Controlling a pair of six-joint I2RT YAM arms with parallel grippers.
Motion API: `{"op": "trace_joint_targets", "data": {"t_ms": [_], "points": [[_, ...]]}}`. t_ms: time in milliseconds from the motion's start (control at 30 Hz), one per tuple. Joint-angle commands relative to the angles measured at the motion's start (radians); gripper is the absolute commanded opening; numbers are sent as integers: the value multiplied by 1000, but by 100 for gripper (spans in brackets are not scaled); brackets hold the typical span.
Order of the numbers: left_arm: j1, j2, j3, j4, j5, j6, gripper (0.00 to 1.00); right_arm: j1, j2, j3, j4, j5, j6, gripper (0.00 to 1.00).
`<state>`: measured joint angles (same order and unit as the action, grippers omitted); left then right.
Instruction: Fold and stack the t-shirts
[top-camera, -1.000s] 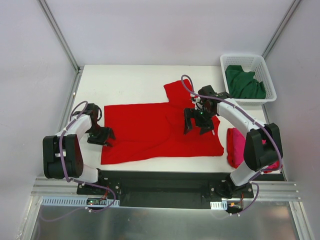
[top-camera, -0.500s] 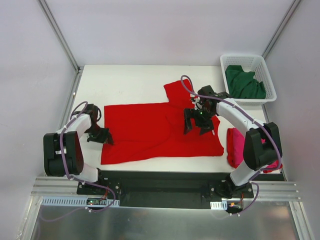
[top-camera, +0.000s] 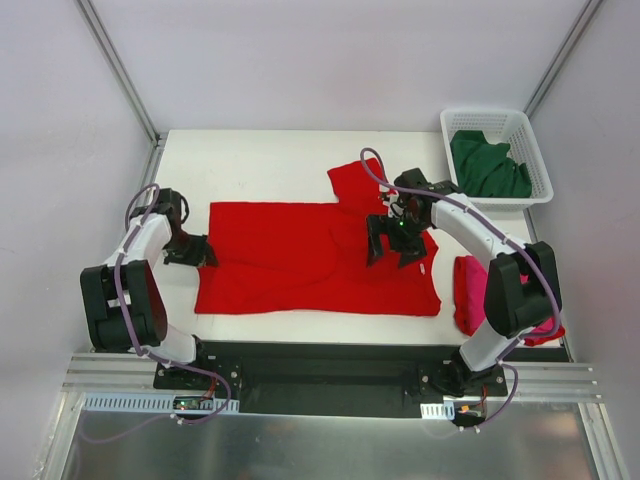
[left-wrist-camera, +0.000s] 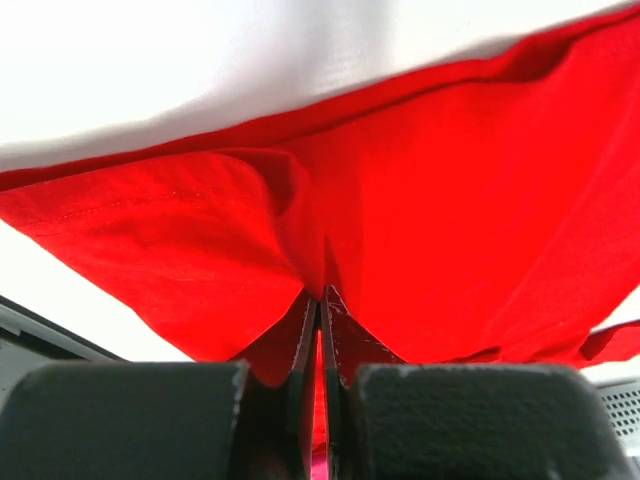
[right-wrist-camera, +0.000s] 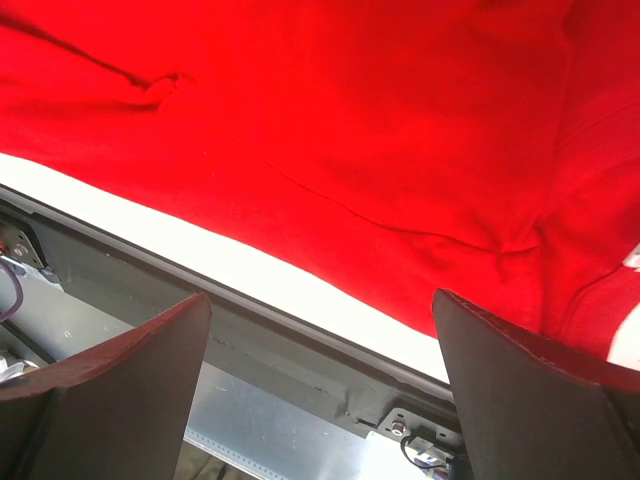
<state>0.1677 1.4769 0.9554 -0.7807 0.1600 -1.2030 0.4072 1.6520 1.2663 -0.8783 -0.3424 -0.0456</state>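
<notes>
Red t-shirt (top-camera: 300, 260): spread flat mid-table (top-camera: 260, 160), long axis left to right, one sleeve pointing toward the far edge.
Left gripper (top-camera: 203, 254): clamped tight on a pinch of the shirt's left edge.
Right gripper (top-camera: 396, 245): jaws wide, over the shirt's right part.
Pink t-shirt (top-camera: 470, 290): folded flat at the right edge.
Green t-shirt (top-camera: 488, 165): inside the basket (top-camera: 535, 150).

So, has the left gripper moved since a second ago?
Yes. The left gripper, shut on the red t-shirt, has shifted away from the table's near edge, slightly leftward.
</notes>
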Motion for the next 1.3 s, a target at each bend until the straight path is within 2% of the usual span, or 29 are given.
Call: {"op": "trace_joint_targets", "data": {"t_ms": [0, 833, 867, 933, 967, 1033, 1067, 1100, 1267], "points": [[21, 36, 36, -55, 4, 34, 0, -7, 8, 51, -24, -12, -17, 96], [21, 187, 233, -69, 19, 94, 0, -5, 46, 24, -4, 0, -11, 96], [21, 210, 236, -68, 22, 97, 4, -5, 46, 25, -7, 0, -13, 96], [23, 247, 249, -68, 21, 105, 19, -5, 42, 28, -11, 0, -13, 96], [23, 258, 256, -69, 21, 111, 38, -5, 40, 28, -10, 0, -13, 96], [21, 276, 282, -72, 22, 132, 59, -5, 32, 24, -13, -1, -14, 96], [21, 276, 292, -74, 21, 140, 96, -5, 31, 24, -13, -3, -13, 96], [20, 263, 311, -78, 18, 155, 99, -7, 25, 19, -13, -4, -14, 96], [-22, 226, 364, -80, 38, 203, 99, -7, 23, 8, -7, -6, -14, 96]]}}
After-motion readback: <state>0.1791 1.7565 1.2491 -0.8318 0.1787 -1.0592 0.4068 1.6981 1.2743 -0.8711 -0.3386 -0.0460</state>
